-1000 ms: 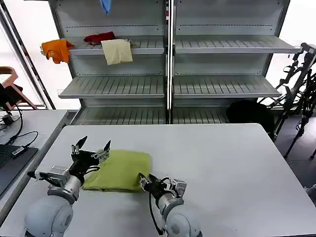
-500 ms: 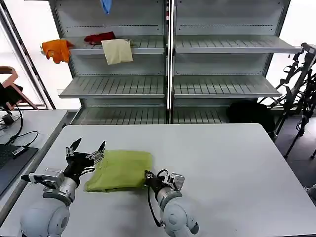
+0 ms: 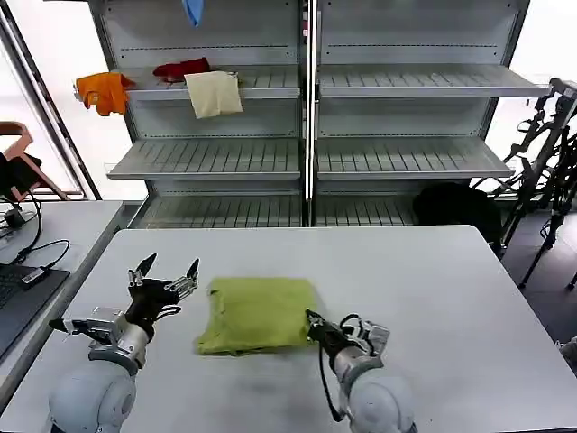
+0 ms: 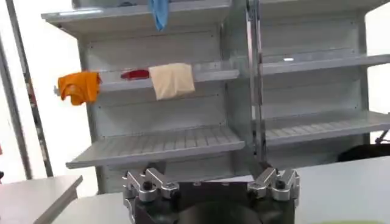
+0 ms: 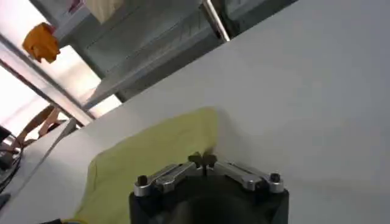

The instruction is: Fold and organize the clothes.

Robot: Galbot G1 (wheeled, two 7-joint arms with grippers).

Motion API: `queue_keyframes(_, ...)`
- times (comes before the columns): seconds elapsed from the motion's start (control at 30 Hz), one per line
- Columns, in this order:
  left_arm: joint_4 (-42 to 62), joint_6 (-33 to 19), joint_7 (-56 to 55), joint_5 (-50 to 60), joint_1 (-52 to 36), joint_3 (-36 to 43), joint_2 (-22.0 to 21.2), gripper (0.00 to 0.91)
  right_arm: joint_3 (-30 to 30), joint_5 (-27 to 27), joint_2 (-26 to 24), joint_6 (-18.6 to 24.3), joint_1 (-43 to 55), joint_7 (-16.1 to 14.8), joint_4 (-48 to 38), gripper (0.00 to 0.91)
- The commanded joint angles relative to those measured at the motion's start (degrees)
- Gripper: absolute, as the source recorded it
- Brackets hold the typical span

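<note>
The clothes, one lime-green T-shirt, lie folded into a rough rectangle on the white table, left of its middle. My right gripper sits low at the shirt's near right corner, shut on the fabric edge. In the right wrist view its fingertips meet at the border of the green T-shirt. Left of the shirt and apart from it, my left gripper hovers open with nothing in it. The left wrist view has its fingers spread wide, facing the shelves.
Grey shelving stands behind the table, holding an orange cloth, a red cloth and a cream cloth; a blue cloth hangs above. A side table with cables is at the left. A black bag lies beyond the table.
My right gripper has moved right along the table, and the green T-shirt has slid right with it. The left gripper stays open, now farther from the shirt.
</note>
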Motion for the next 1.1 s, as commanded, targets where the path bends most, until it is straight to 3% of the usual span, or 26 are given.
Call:
queue_keyframes(0.03, 0.3, 0.0, -0.3, 0.3, -0.1, 0.8, -0.4, 0.907, 7.8, 0.3, -7.5, 0.1, -9.2, -3.4, 7.5, 0.030)
queue_keyframes(0.07, 0.3, 0.0, -0.3, 0.2, -0.1, 0.9, -0.4, 0.907, 8.0, -1.1, -7.5, 0.1, -9.6, -4.3, 7.4, 0.907)
queue_keyframes(0.17, -0.1, -0.2, -0.1, -0.7, 0.0, 0.9, -0.4, 0.907, 8.1, -6.4, -7.5, 0.3, -11.1, -8.6, 7.9, 0.907)
queue_keyframes(0.2, -0.4, -0.4, 0.0, -1.7, 0.0, 0.8, -0.4, 0.907, 8.2, -11.7, -7.4, 0.4, -12.5, -12.6, 8.8, 0.907)
queue_keyframes(0.23, -0.7, -0.4, 0.2, -2.2, 0.0, 0.8, -0.4, 0.907, 8.1, -13.1, -7.4, 0.5, -12.6, -14.1, 8.9, 0.907)
queue_keyframes(0.27, -0.9, -0.6, 0.6, -3.6, 0.0, 0.5, -0.3, 0.907, 8.2, -20.0, -7.1, 0.6, -14.0, -17.6, 9.9, 0.907)
queue_keyframes(0.3, -1.1, -0.7, 0.9, -4.7, 0.0, 0.3, -0.3, 0.907, 8.5, -22.9, -6.8, 0.6, -14.4, -18.5, 10.2, 0.907)
queue_keyframes(0.37, -1.7, -1.0, 1.9, -6.6, 0.2, -0.6, -0.1, 0.907, 11.2, -38.3, -4.7, 0.7, -16.1, -23.9, 11.5, 0.907)
queue_keyframes(0.4, -1.8, -1.6, 2.3, -7.0, 0.3, -1.0, 0.0, 0.907, 14.0, -42.8, -3.8, 0.8, -16.5, -27.4, 11.8, 0.907)
queue_keyframes(0.43, -1.7, -1.9, 2.5, -7.2, 0.3, -1.2, 0.1, 0.907, 15.2, -44.5, -3.8, 0.9, -16.7, -28.4, 12.1, 0.907)
queue_keyframes(0.63, -0.2, -3.7, 4.2, -11.1, 0.6, -4.4, 0.7, 0.907, 28.2, -45.0, -8.5, 2.6, -18.6, -30.4, 11.6, 0.907)
queue_keyframes(0.77, 1.9, -4.1, 4.5, -13.2, 0.0, -7.7, 1.9, 0.907, 34.9, -45.1, -11.5, 6.8, -20.4, -30.9, 7.1, 0.907)
queue_keyframes(1.1, 10.4, -8.3, 7.7, -16.2, 0.2, -12.2, 6.6, 0.907, 38.6, -48.8, -12.3, 14.3, -20.4, -32.7, 3.6, 0.907)
